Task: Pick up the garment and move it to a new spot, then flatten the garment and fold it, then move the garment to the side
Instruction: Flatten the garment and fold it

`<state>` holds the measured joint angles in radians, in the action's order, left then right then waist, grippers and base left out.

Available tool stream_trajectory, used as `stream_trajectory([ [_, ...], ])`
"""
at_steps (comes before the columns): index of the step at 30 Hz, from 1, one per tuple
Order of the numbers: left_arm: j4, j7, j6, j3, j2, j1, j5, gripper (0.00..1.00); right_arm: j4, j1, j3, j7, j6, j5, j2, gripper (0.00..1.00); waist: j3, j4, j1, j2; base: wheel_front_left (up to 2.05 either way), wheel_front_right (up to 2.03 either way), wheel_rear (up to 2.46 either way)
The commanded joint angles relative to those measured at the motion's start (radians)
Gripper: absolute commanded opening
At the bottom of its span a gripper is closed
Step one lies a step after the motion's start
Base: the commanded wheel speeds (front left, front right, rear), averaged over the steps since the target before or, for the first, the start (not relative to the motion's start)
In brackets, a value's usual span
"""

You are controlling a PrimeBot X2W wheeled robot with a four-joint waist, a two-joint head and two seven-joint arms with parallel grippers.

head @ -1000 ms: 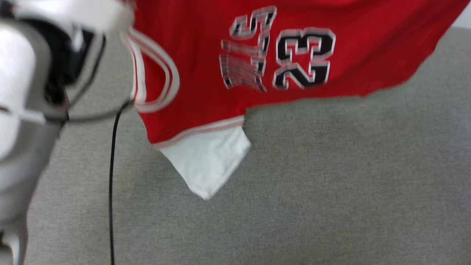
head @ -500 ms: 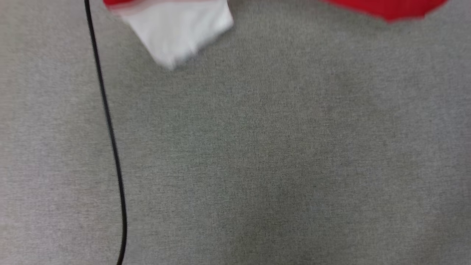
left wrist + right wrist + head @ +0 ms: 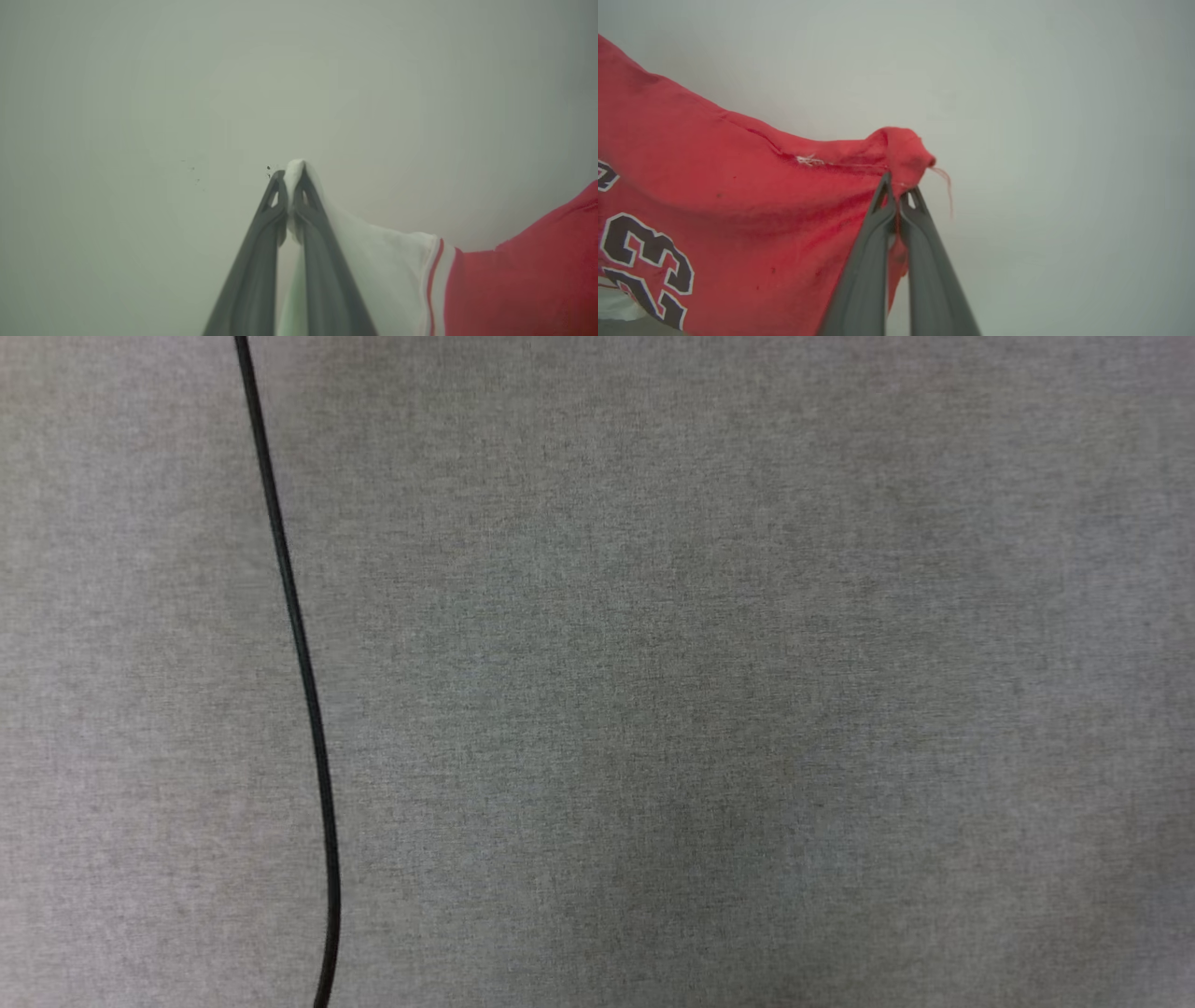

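Head view: flat grey woven surface [image 3: 747,663], crossed from top to bottom by a thin black cable [image 3: 301,644] with a slight bend. Wide bare stretch to the right of the cable, narrower strip to its left.

Left wrist view: left gripper [image 3: 290,179] pointed at a plain pale wall [image 3: 140,93], fingers drawn almost together and pinched on a fold of the shirt [image 3: 528,280]. Held by the white sleeve [image 3: 373,261], with a small nub of white cloth poking past the tips. Running away from the tips toward the lower right: first the sleeve, then the red-and-white striped trim [image 3: 437,284], then the red body out to the frame's edge. Open wall above and to the left of the shirt, marked by a few dark specks.

Right wrist view: right gripper [image 3: 900,191] likewise pointed at the pale wall, fingers fully closed on a bunched red edge of the shirt. Loose red thread [image 3: 945,186] dangling just beside the tips. Red body spread to the left of the tips, with a seam along its upper edge. Black number [image 3: 644,261] with white outline at lower left. Open wall above and to the right of the shirt.

Shirt held up between both grippers. Contact with the grey surface: cannot tell.
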<state>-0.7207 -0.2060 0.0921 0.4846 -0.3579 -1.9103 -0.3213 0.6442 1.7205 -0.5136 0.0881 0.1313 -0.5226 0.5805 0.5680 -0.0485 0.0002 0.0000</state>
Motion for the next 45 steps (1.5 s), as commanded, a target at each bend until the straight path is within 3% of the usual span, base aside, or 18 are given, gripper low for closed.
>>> stream_trajectory([
  [1,-0.012,-0.011,0.004,0.009,0.006,0.028,-0.006,0.00,0.014,-0.013,-0.015,-0.014,-0.001,-0.013,-0.001,0.00,0.007,0.002,-0.0002,0.0000,0.00,0.00,0.00],
  [8,-0.036,-0.047,0.020,0.037,-0.006,0.176,-0.027,0.00,0.053,-0.119,-0.142,-0.087,-0.001,-0.091,-0.012,0.00,-0.005,0.002,-0.0002,0.0000,0.00,0.00,0.00],
  [17,0.066,-0.060,0.008,0.015,-0.039,0.485,-0.080,0.00,0.015,-0.328,-0.292,-0.163,-0.001,-0.205,0.010,0.00,-0.076,0.003,-0.0002,0.0000,0.00,0.00,0.00],
  [34,0.493,-0.036,-0.184,-0.037,-0.133,1.383,-0.227,0.00,-0.141,-0.824,-0.472,-0.227,-0.001,-0.404,0.119,0.00,-0.335,0.017,-0.0002,0.0000,0.00,0.00,0.00],
  [45,0.643,0.007,-0.262,-0.008,-0.144,1.823,-0.337,0.00,-0.213,-1.157,-0.487,-0.238,-0.001,-0.489,0.203,0.00,-0.495,0.043,-0.0002,0.0000,0.00,0.00,0.00],
])
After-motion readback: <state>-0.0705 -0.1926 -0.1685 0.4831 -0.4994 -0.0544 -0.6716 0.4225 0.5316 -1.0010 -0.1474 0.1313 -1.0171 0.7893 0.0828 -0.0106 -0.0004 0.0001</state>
